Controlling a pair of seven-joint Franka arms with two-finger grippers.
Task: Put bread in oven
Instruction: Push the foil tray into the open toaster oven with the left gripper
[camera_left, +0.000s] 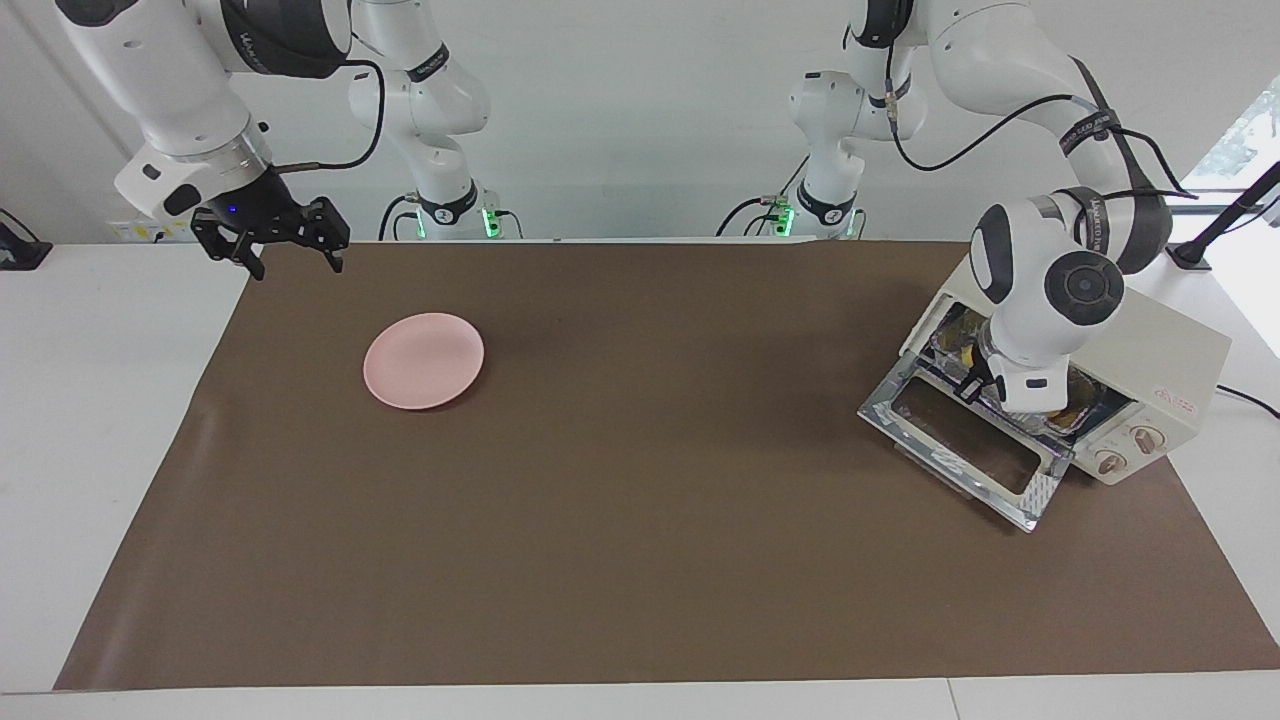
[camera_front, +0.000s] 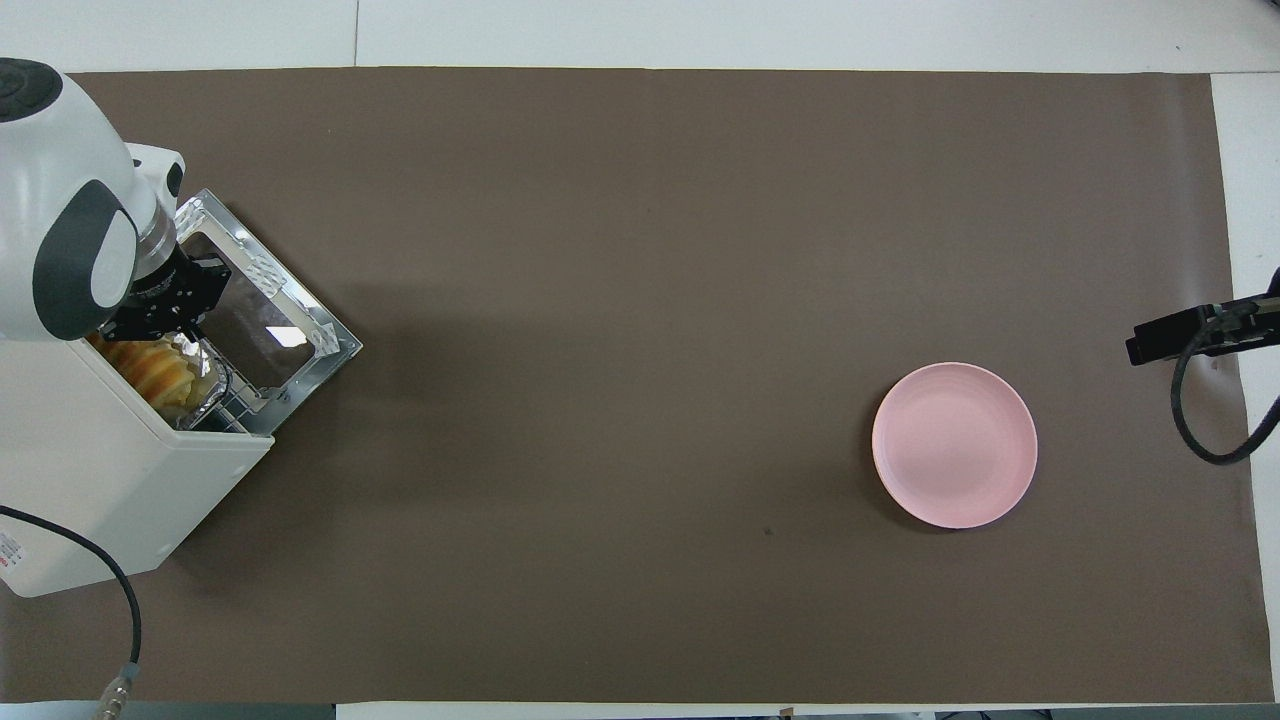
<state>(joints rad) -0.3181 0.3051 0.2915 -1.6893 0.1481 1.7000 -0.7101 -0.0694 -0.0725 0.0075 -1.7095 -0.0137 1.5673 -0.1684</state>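
Observation:
The cream-white oven (camera_left: 1160, 340) stands at the left arm's end of the table with its glass door (camera_left: 960, 440) dropped open. The golden-yellow ridged bread (camera_front: 150, 365) lies in a silver foil tray (camera_front: 212, 385) that sits on the rack inside the oven. My left gripper (camera_left: 972, 388) is at the oven's mouth, over the inner edge of the door, and is shut on the tray's rim; it also shows in the overhead view (camera_front: 185, 340). The left wrist hides most of the tray in the facing view. My right gripper (camera_left: 292, 262) waits open and empty above the table's edge at the right arm's end.
A pink round plate (camera_left: 424, 360) lies empty on the brown mat toward the right arm's end; it also shows in the overhead view (camera_front: 955, 445). The oven's power cable (camera_front: 110, 600) trails off the table at the left arm's end.

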